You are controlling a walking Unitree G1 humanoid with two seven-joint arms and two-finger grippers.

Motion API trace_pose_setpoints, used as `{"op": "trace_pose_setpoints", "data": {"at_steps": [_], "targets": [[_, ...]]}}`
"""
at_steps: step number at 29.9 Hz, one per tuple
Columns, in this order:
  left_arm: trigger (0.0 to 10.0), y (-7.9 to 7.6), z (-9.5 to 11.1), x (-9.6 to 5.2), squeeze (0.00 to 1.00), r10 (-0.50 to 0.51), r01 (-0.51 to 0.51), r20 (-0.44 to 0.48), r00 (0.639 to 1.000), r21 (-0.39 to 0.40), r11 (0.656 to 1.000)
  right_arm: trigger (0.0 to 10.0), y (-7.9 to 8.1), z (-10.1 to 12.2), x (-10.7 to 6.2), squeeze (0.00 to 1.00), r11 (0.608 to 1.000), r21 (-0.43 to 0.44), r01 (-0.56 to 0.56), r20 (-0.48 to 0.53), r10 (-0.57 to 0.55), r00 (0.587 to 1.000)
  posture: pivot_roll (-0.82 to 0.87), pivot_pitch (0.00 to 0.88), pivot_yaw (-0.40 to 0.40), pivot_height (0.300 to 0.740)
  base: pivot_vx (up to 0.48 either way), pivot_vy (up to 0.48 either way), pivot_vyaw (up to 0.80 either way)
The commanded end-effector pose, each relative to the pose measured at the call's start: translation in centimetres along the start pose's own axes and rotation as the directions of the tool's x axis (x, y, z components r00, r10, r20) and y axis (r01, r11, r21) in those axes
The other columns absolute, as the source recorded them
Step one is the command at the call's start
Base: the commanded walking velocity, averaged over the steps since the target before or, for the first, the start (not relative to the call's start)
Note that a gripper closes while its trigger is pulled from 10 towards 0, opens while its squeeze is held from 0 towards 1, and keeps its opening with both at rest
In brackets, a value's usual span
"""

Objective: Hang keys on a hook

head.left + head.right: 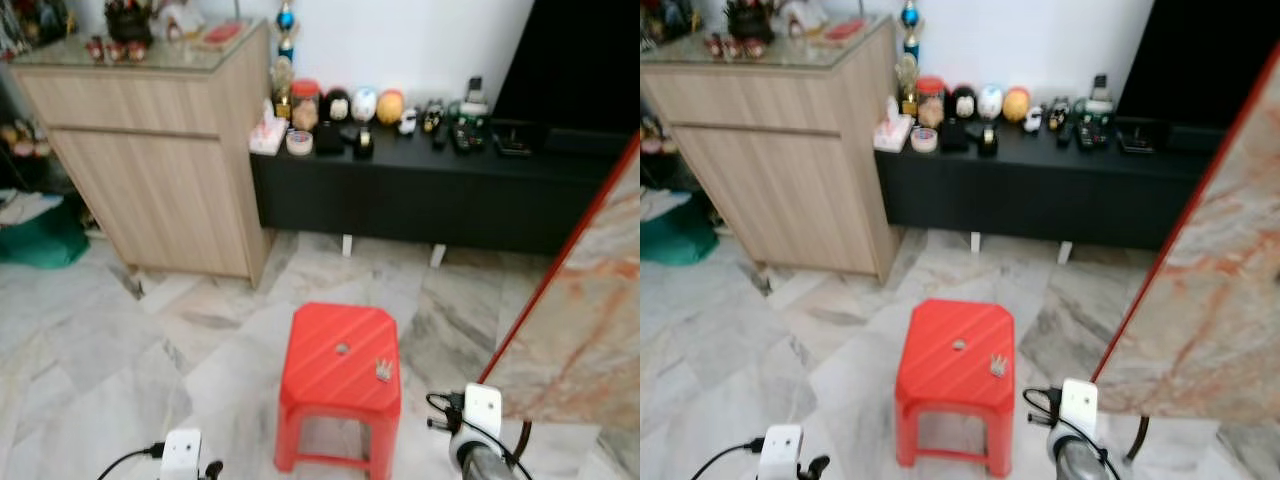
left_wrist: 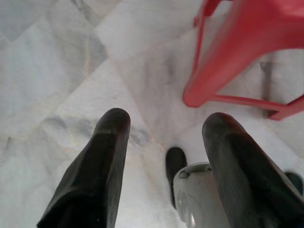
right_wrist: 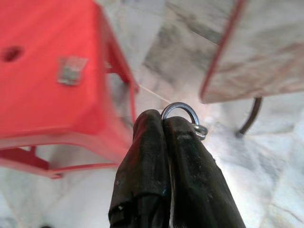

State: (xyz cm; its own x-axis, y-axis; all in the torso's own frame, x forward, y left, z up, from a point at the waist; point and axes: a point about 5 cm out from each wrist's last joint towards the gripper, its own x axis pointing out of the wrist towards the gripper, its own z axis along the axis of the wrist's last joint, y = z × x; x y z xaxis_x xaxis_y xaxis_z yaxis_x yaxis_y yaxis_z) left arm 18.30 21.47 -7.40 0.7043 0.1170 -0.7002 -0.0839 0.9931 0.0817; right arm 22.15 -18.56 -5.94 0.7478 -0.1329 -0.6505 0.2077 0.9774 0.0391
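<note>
1. On a red plastic stool (image 1: 340,362), a small metal piece (image 1: 383,369) lies near the right edge.
2. Right gripper (image 3: 164,124), clenched, pinches a key ring (image 3: 183,111) beside the stool.
3. Left gripper (image 2: 164,130) hangs released over the marble floor (image 2: 57,71).

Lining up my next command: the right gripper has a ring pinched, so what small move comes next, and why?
Probably ease the right gripper toward the marble board on the right. Its fingers are shut on the key ring, off the stool's side and apart from that board. Whether that board has the hook, I cannot tell.
</note>
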Motion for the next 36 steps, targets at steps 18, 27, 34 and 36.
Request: {"op": "trace_pose_setpoints", "data": {"at_steps": [18, 27, 34, 36], "targets": [[10.0, -0.9, -0.2, 0.0, 0.00, -0.026, 0.026, -0.005, 1.000, 0.014, 1.000, 10.0, -0.8, 0.5, 0.1, 0.00, 1.000, 0.004, 0.022, 0.023, -0.022, 0.999, 0.03, 0.000, -0.009, 0.740, 0.000, -0.338, 0.00], [10.0, -0.8, -0.2, 0.0, 0.00, -0.027, 0.027, -0.008, 1.000, 0.022, 0.999, 10.0, -0.6, 1.2, 0.2, 0.00, 1.000, 0.009, 0.021, 0.048, -0.022, 0.999, 0.03, 0.000, -0.006, 0.740, 0.000, -0.294, 0.00], [10.0, -0.8, 0.0, 0.1, 0.00, -0.025, 0.025, -0.003, 1.000, 0.023, 0.999, 10.0, -0.5, 1.7, 0.3, 0.00, 1.000, 0.017, 0.021, 0.071, -0.022, 0.997, 0.03, 0.000, -0.006, 0.740, 0.000, -0.303, 0.00], [10.0, -0.8, 0.1, 0.1, 0.00, -0.025, 0.025, -0.001, 1.000, 0.024, 0.999, 10.0, -0.6, 1.8, 0.4, 0.00, 1.000, 0.020, 0.023, 0.078, -0.025, 0.997, 0.03, 0.000, -0.008, 0.740, 0.000, -0.354, 0.00]]}}
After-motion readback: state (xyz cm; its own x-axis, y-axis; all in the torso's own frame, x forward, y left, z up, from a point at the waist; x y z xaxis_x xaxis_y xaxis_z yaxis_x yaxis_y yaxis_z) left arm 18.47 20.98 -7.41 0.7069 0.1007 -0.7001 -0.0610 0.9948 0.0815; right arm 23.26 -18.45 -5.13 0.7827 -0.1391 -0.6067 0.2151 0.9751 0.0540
